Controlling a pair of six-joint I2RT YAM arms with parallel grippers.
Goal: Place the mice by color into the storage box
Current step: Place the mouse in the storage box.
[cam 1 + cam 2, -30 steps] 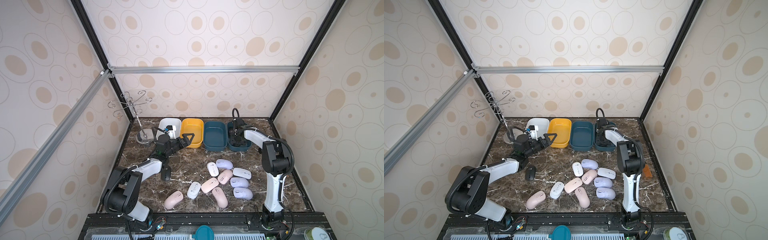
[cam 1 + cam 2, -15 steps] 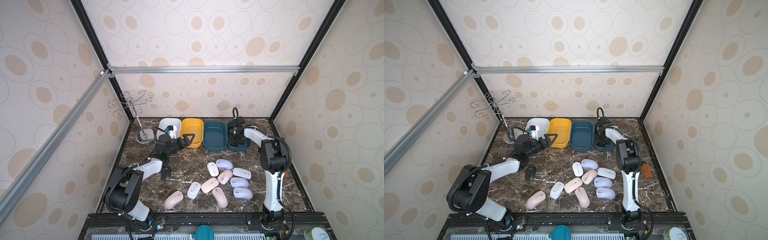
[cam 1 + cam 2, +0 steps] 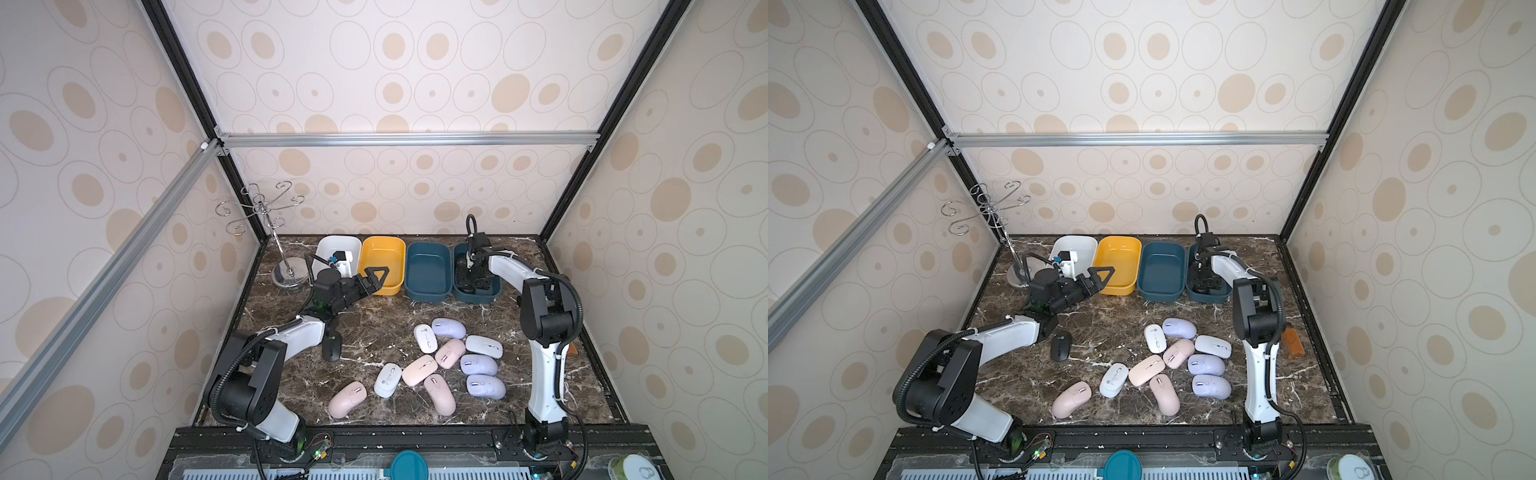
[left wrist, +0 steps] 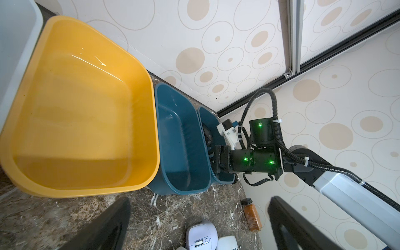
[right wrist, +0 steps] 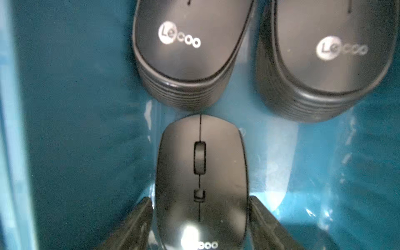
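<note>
– Since the right jaws sit low inside the far-right dark teal plastic bin (image 3: 476, 297), what are they on?
– Straddling a matte black oval mouse (image 5: 200, 179), one finger (image 5: 138, 223) hard by each long side at its rear. The mouse lies flat on the bin floor. Pinching or just clear? Cannot tell, the gaps are too thin.
– Why that spot?
– My read: free floor. Two more black mice (image 5: 190, 49) lie side by side just ahead, rear ends toward the wrist camera, and its nose is just short of the nearer one. Black goes with black, so this looks like the drop-off.
– Left jaws?
– Wide apart, empty, up off the counter by the near rim of the glossy yellow bin (image 3: 382, 257). Probably keeping out of the way.
– Rest of the task things?
– Fourth black mouse (image 3: 332, 347) is on the dark marble counter (image 3: 374, 316) beside the left arm, likely its next pick. Four pink mice (image 3: 419, 370), three lavender mice (image 3: 478, 365) and three white mice (image 3: 484, 346) are bunched mid-counter, several touching. The second teal bin (image 3: 428, 296) and the yellow one are empty; the white bin (image 3: 332, 243) is partly hidden.
– Text?
– "Lecoo" in silver on both rear mice. Glare eats the start on the straddled one; "coo" reads. Small orange bottle (image 4: 252, 216) at the counter edge, label unreadable.
</note>
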